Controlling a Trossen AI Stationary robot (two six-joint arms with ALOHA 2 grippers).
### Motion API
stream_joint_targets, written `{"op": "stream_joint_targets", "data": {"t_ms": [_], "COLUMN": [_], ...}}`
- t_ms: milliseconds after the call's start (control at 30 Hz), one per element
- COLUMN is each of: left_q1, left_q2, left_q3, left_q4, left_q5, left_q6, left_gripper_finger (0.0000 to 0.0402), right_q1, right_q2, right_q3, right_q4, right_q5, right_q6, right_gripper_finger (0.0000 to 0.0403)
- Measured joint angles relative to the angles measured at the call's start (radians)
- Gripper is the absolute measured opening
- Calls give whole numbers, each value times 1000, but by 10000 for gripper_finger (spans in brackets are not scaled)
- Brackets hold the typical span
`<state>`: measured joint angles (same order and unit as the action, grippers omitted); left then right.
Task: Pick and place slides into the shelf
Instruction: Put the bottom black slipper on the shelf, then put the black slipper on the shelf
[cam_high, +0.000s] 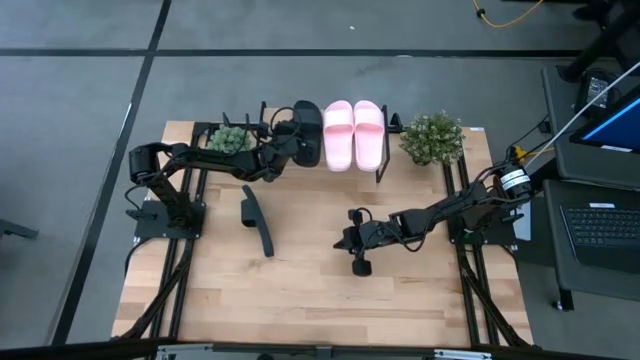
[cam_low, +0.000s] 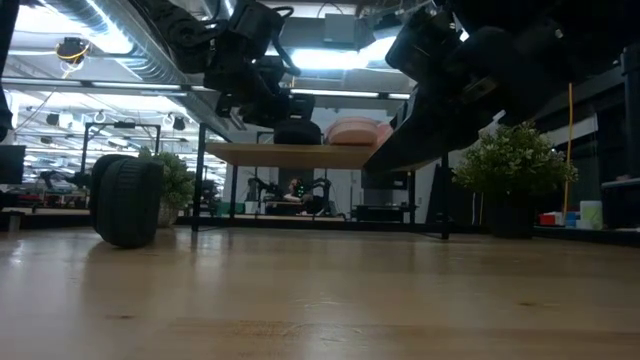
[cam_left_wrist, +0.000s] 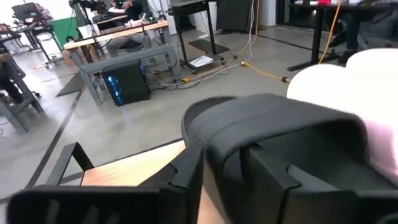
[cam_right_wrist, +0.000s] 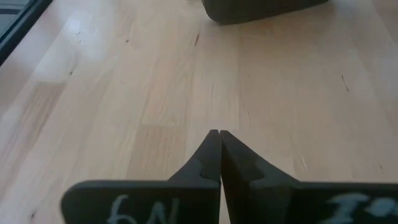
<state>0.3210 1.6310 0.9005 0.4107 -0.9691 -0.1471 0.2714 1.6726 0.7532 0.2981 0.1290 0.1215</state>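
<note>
Left gripper (cam_high: 283, 141), fingers parted around the strap of a black slide (cam_high: 306, 131) on the shelf (cam_high: 385, 160), beside two pink slides (cam_high: 352, 134). Right gripper (cam_high: 352, 240) pressed shut, hovering over the table (cam_high: 310, 290), near another black slide (cam_high: 257, 219).

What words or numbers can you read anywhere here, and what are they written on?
Pale handwritten marks on the right gripper, on its dark body behind the shut fingers: cut off by the picture's edge, not readable for sure.
Slides, shelf, table and left gripper: no writing shows.
Laptop beside the table: too small to read.
</note>
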Motion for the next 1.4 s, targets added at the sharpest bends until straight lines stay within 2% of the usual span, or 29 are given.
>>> {"op": "stream_joint_targets", "data": {"t_ms": [167, 333, 500, 667, 867, 1233, 1400], "left_q1": [-9, -11, -15, -37, -66, -124, -175], "left_q2": [0, -9, -20, -30, -49, -166, -253], "left_q3": [0, 0, 0, 0, 0, -1, -1], "left_q4": [-17, -19, -24, -27, -38, -78, -193], "left_q5": [0, -2, -4, -6, -5, -15, -16], "left_q6": [1, 1, 5, 105, 158, 256, 264], "left_gripper_finger": [129, 146, 148, 148, 148, 148, 148], "right_q1": [0, 0, 0, 0, 0, 0, 0], "right_q2": [0, 0, 0, 0, 0, 0, 0], "right_q3": [0, 0, 0, 0, 0, 0, 0], "right_q4": [0, 0, 0, -2, -2, -5, -9], "right_q5": [-1, -1, -1, -1, -1, -1, -2], "right_q6": [0, 0, 0, 0, 4, 5, 5], "right_gripper_finger": [3, 3, 3, 3, 3, 3, 3]}}
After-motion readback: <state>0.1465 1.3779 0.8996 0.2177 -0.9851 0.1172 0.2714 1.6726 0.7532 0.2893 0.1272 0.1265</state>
